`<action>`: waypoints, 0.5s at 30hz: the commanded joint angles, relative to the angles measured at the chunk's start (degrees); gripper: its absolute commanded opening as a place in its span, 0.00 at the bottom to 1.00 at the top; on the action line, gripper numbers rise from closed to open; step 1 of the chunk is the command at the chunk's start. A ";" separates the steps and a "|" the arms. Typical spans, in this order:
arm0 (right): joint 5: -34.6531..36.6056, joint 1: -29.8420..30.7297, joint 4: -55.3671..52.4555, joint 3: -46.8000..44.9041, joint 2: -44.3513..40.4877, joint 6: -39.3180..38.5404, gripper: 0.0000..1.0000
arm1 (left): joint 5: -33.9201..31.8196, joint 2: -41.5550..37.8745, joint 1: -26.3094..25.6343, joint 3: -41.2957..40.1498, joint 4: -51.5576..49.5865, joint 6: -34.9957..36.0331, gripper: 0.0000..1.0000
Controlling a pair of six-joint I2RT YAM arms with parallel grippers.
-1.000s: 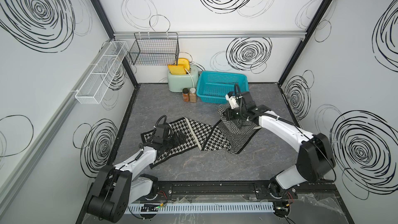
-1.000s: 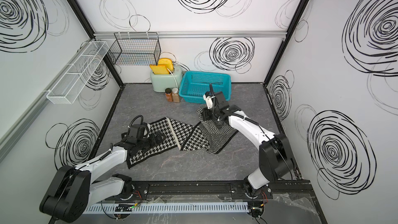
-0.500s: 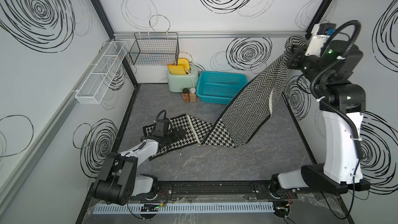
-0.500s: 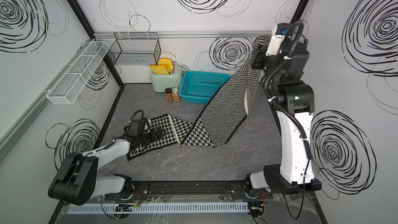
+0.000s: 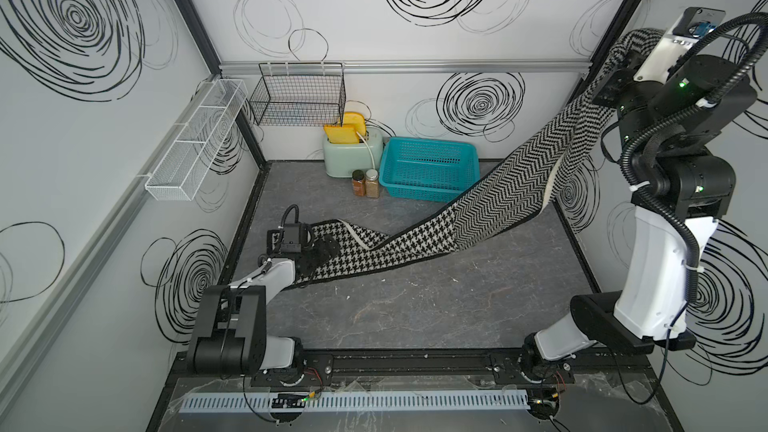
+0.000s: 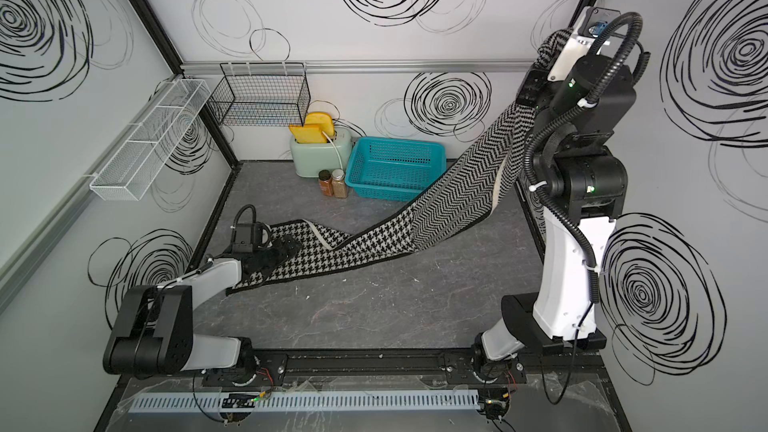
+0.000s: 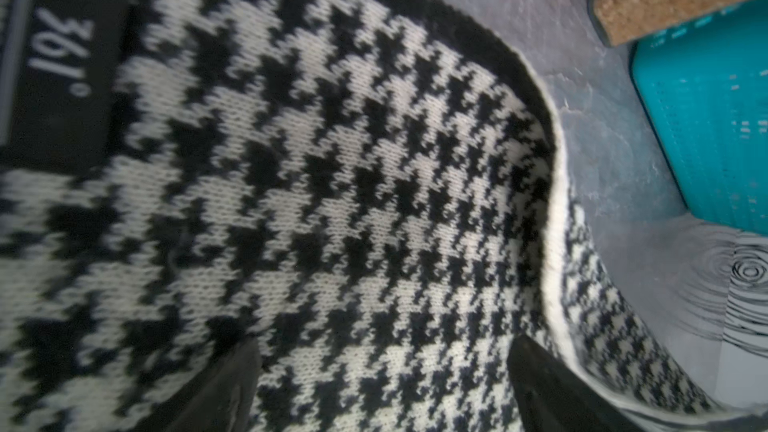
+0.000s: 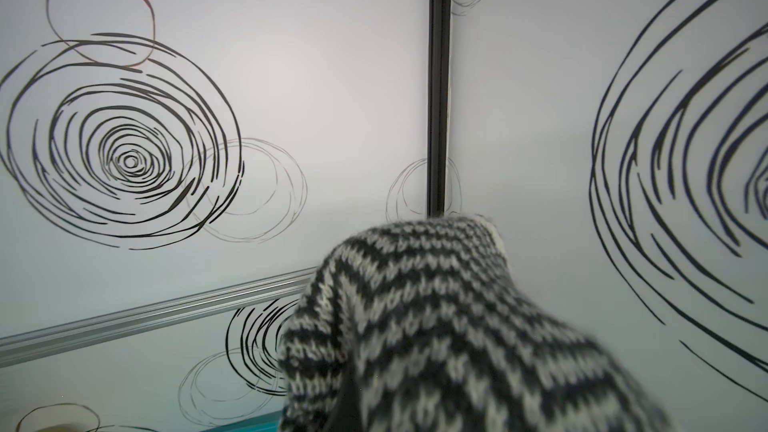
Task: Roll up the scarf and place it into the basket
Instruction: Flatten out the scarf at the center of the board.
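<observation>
The scarf [image 5: 415, 243] runs from the surface [image 5: 415, 313] in front of the basket [image 5: 430, 192] up to a point high above the basket's right side, where the right hand [image 5: 627, 56] is clamped on its zigzag end. Its houndstooth end lies flat, in front and to the left of the basket, under the left hand [image 5: 322, 245], whose fingers [image 7: 224, 388] are spread wide over the cloth. Two spice jars [image 5: 365, 182] stand just beside the basket's front left corner, a toaster [image 5: 351, 155] beside its left wall
</observation>
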 commanded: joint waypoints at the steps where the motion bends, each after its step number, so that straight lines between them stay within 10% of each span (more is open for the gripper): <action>1: 3.22 -1.44 4.71 2.89 1.73 -2.20 0.00 | -2.33 3.94 6.77 -2.44 -13.46 -0.02 0.97; 9: 2.42 -2.47 3.82 0.38 3.05 0.27 0.00 | -3.47 4.79 8.69 6.17 -21.33 9.09 0.98; 15: -0.61 -2.39 7.76 -25.60 -11.69 5.48 0.00 | -1.97 3.39 3.94 6.41 -20.48 9.40 0.99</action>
